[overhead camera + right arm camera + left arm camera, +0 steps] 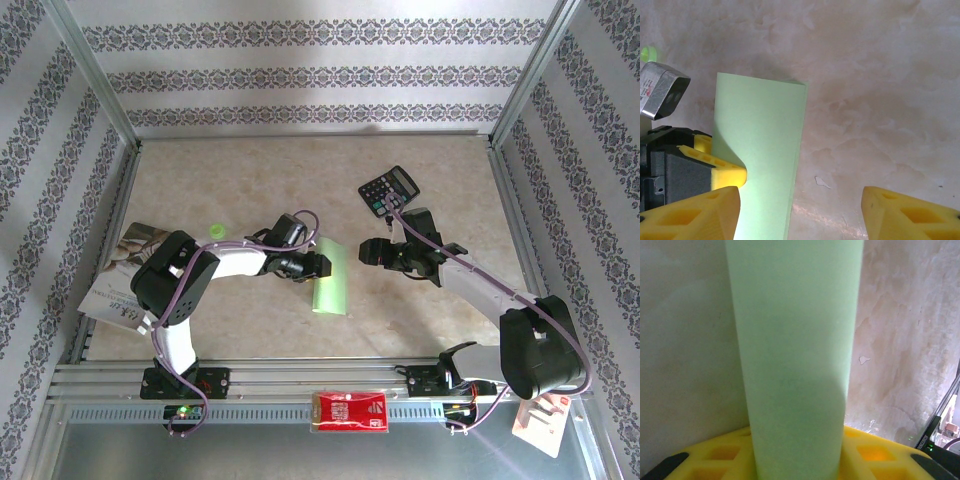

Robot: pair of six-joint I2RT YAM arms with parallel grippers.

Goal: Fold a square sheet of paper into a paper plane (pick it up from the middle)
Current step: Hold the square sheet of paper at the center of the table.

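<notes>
Patterned walls (300, 70) on a metal frame close in the beige, marbled counter (250, 180) on three sides. Two arms are bolted to the rail at the near edge. The left arm (175, 290) bends in toward the middle. The right arm (500, 300) reaches up and left across the counter.

A printed booklet (120, 275) lies at the left edge of the counter, partly under the left arm's elbow.

The square sheet of paper (332, 285) sits near the middle of the counter, a little toward the near edge. It shows as a long, narrow, light green strip running front to back. The left tool (318, 266) meets its left side and pinches it. From the left wrist, the green strip rises out of the yellow fingers (715, 460) and runs straight up the picture. From the right wrist, one of those yellow fingers lies against the strip's left edge.

The right tool (368, 250) hangs just to the right of the paper, pointing at it. Its two yellow fingers (705, 215) are spread wide and grip nothing. The strip's near end lies just inside the left-hand one, and bare counter lies between them.

A black calculator (388, 188) lies tilted on the counter beyond the right tool. A red-and-white packet (350, 410) rests on the rail between the two bases. A white card (540, 425) lies by the right base. A tiny green dot (213, 231) sits on the counter beyond the left arm.
</notes>
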